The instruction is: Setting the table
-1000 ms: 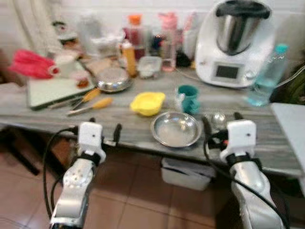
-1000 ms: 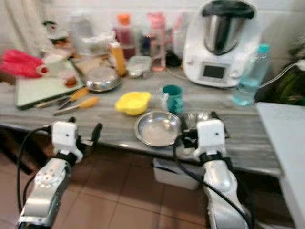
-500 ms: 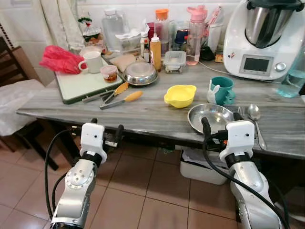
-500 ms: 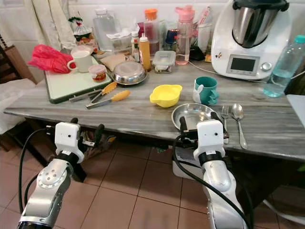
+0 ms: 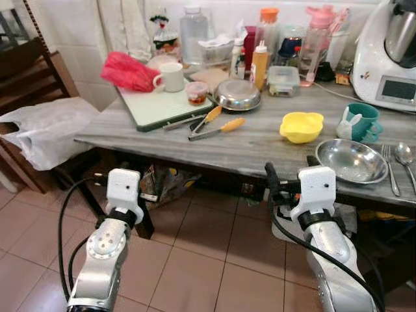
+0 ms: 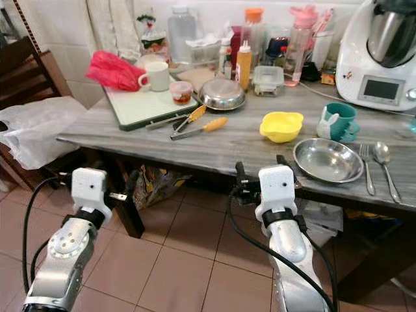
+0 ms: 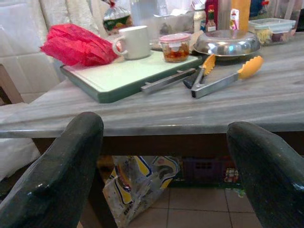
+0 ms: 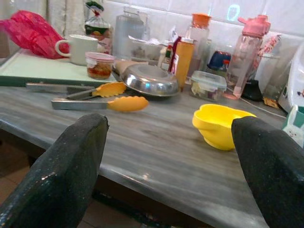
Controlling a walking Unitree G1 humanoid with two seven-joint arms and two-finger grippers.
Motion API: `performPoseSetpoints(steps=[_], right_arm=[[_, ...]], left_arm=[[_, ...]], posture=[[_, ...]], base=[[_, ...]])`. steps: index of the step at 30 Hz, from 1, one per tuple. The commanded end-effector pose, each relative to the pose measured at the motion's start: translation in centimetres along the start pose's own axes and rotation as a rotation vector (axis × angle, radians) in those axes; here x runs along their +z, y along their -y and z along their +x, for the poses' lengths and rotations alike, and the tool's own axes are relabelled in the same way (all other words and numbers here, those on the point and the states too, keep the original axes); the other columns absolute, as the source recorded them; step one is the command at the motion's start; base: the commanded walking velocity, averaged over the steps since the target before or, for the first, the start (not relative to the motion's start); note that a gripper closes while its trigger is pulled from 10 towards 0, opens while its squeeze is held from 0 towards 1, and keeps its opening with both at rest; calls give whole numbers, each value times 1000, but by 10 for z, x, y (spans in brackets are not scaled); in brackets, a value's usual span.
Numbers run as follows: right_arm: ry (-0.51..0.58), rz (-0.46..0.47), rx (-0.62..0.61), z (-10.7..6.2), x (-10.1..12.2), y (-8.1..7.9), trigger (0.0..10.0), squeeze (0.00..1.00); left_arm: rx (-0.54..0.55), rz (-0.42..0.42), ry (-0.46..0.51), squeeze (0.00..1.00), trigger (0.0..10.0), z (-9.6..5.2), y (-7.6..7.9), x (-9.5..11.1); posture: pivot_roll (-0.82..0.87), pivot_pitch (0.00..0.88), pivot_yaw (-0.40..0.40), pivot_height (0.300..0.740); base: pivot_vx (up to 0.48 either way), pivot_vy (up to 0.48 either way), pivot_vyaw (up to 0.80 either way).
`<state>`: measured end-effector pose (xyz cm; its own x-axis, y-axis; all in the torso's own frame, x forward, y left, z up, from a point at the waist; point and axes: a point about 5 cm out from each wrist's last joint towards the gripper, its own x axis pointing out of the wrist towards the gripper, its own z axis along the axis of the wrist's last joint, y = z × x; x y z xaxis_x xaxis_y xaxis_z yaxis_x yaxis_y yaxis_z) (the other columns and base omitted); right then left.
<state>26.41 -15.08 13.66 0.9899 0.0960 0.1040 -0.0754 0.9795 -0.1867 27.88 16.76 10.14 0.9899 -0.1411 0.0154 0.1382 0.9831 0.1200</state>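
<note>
Steel round plate (image 5: 347, 160) lies on the grey wooden bench (image 5: 253, 140), fork (image 5: 389, 168) and spoon (image 5: 407, 159) beside it; setting seems largely done. My left pincer (image 5: 144, 195) and right pincer (image 5: 291, 175) hover spread, empty.

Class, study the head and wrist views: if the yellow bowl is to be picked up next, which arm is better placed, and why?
Probably the right. The right gripper hangs open at the table edge just before the yellow bowl, which its wrist view faces. The left gripper, also open, sits far off by the green cutting board.
</note>
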Motion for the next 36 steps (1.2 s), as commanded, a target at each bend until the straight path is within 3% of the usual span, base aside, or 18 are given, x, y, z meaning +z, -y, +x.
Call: performPoseSetpoints(steps=[1, 9, 12, 17, 23, 29, 32, 34, 36], right_arm=[[-13, -4, 7, -2, -4, 0, 10000, 0], [-82, 21, 39, -9, -22, -6, 10000, 0], [-140, 57, 43, -13, -35, -8, 10000, 0], [-245, 105, 36, -21, -62, -9, 10000, 0], [-313, 97, 53, -29, -83, -13, 10000, 0], [-502, 132, 21, -49, -128, -12, 10000, 0], [-663, 190, -23, -65, -160, -11, 10000, 0], [-711, 170, -26, -72, -171, -9, 10000, 0], [-840, 124, 6, -87, -192, -12, 10000, 0]], left_arm=[[-5, 8, -10, 0, 10000, -2, 0, -4], [-58, 22, -95, 0, 10000, -9, 5, -26], [-107, -13, -156, 0, 10000, -12, 11, -40], [-148, 7, -260, 0, 10000, -16, 15, -69], [-176, 20, -348, 0, 10000, -20, 14, -92], [-228, 40, -482, 0, 10000, -27, 18, -117], [-245, 66, -610, 0, 10000, -41, 22, -138], [-250, 85, -666, 0, 10000, -47, 24, -146], [-299, 135, -775, 0, 10000, -61, 31, -159]], posture=[[-32, 0, 32, 740], [-32, 0, 35, 740], [-34, 0, 39, 740], [-42, 0, 43, 740], [-60, 0, 46, 740], [-69, 0, 43, 740], [-91, 0, 48, 740], [-94, 0, 49, 740], [-112, 0, 59, 740]], base=[[0, 0, 0], [0, 0, 0], [0, 0, 0], [0, 0, 0], [0, 0, 0], [0, 0, 0], [0, 0, 0], [0, 0, 0], [0, 0, 0]])
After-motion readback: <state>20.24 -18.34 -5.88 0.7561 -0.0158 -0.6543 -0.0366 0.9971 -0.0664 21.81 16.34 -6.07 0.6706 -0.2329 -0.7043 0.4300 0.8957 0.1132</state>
